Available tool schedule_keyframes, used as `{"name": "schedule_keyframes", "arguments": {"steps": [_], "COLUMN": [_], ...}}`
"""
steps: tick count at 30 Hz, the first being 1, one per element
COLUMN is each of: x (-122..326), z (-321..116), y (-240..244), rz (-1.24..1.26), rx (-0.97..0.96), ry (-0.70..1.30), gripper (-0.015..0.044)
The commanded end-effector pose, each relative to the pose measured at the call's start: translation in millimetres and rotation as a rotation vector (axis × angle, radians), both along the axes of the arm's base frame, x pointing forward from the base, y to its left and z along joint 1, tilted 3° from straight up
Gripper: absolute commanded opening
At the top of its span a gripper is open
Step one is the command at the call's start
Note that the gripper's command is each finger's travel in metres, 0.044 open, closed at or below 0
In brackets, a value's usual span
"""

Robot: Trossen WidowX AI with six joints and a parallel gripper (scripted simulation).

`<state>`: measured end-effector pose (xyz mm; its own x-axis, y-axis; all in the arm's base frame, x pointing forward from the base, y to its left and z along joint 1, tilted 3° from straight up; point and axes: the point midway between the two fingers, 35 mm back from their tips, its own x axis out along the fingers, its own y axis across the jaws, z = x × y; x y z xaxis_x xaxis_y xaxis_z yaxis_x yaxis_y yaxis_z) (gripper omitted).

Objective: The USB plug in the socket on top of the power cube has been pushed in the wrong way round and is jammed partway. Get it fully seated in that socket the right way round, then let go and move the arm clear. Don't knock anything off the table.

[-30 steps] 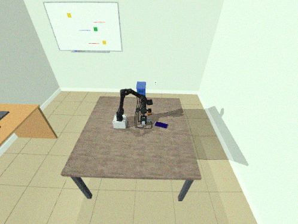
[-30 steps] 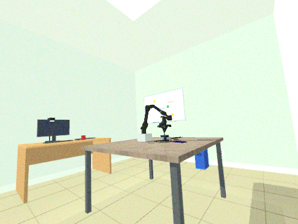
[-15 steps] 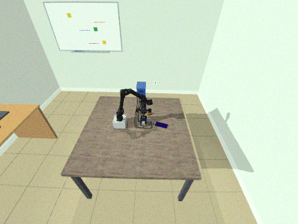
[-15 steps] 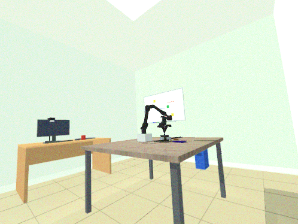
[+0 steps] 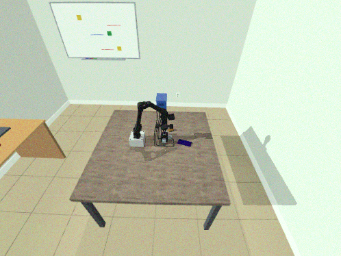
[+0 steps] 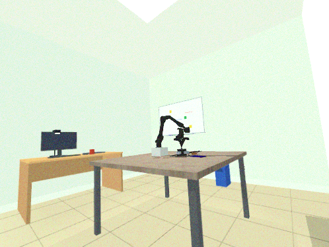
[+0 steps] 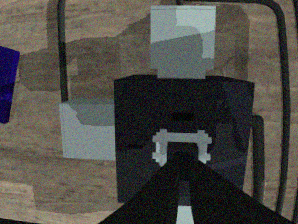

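Note:
In the wrist view the dark power cube point(image 7: 182, 136) fills the middle, with the pale metal USB plug point(image 7: 180, 145) standing in the socket on its top. My gripper point(image 7: 183, 169) points straight down over the cube, and its two black fingers are closed narrowly on the plug. How deep the plug sits is hidden by the fingers. In the top view the gripper point(image 5: 164, 134) hangs over the cube point(image 5: 166, 140) near the table's middle back. In the exterior view the gripper point(image 6: 181, 146) stands just above the cube point(image 6: 181, 152).
A dark cable point(image 7: 63, 36) loops around the cube. Two light grey blocks point(image 7: 182, 36) point(image 7: 87, 132) lie beside the cube. A purple flat object point(image 5: 185, 142) lies to the right. A small orange thing point(image 5: 170, 129) sits behind. The arm's white base point(image 5: 137, 139) is to the left.

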<state>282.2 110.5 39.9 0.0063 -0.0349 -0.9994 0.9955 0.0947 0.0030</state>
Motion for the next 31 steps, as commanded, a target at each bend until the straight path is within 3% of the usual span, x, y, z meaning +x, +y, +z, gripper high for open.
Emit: {"name": "schedule_keyframes", "arguments": {"steps": [1,31], "x": [0,0], "z": [0,11], "y": [0,0], "rz": [0.0,0.0], "rx": [0.0,0.0], "ry": [0.0,0.0], "gripper": [0.0079,0.0095]}}
